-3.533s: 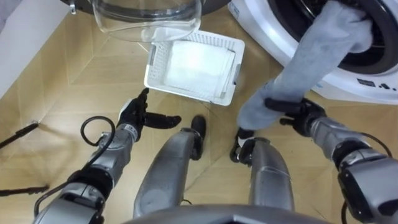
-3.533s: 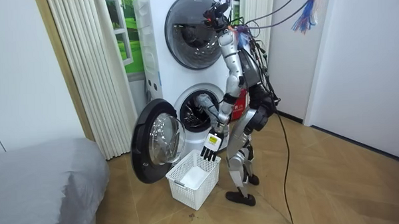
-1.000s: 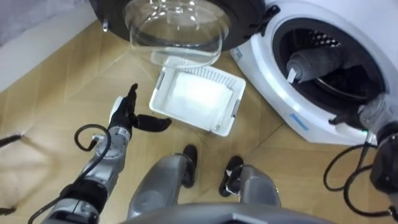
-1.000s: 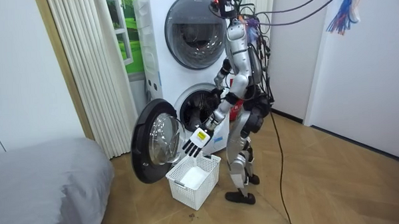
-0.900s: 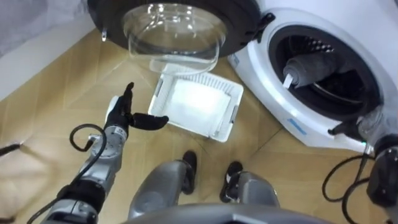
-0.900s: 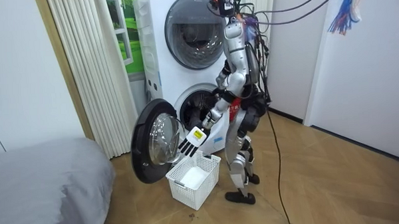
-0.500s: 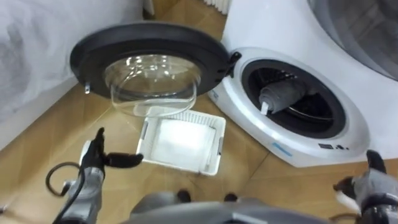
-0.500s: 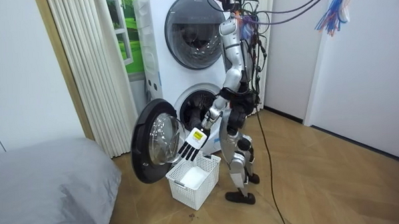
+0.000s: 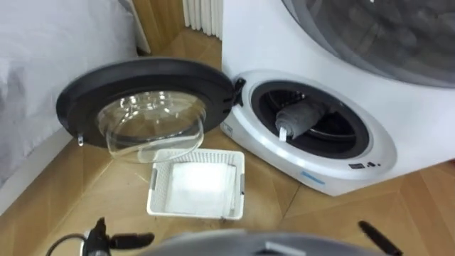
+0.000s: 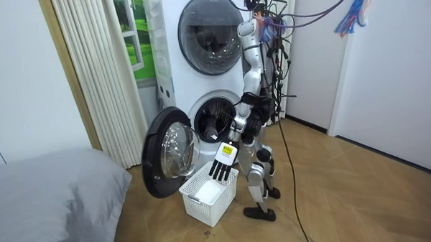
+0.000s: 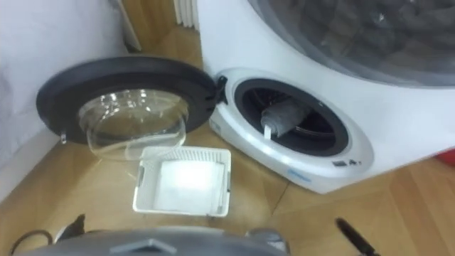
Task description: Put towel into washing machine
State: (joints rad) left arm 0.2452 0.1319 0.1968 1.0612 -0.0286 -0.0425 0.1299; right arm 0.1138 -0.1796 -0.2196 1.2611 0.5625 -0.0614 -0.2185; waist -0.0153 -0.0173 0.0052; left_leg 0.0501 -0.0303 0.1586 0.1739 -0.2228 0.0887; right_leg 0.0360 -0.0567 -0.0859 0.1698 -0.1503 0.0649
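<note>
In the left eye view, the grey towel [image 9: 300,116] lay in the mouth of the lower drum of the washing machine [image 9: 249,35]. The round door [image 9: 142,73] stood wide open, and a white basket [image 9: 158,190] sat on the floor just below it. The left hand [image 9: 128,240] showed at the bottom edge, fingers straight and apart, holding nothing. The right hand [image 9: 377,236] was open. In the room view, the robot stood upright before the machine, its left hand hanging over the basket with fingers straight. The right eye view showed the towel in that same drum mouth.
</note>
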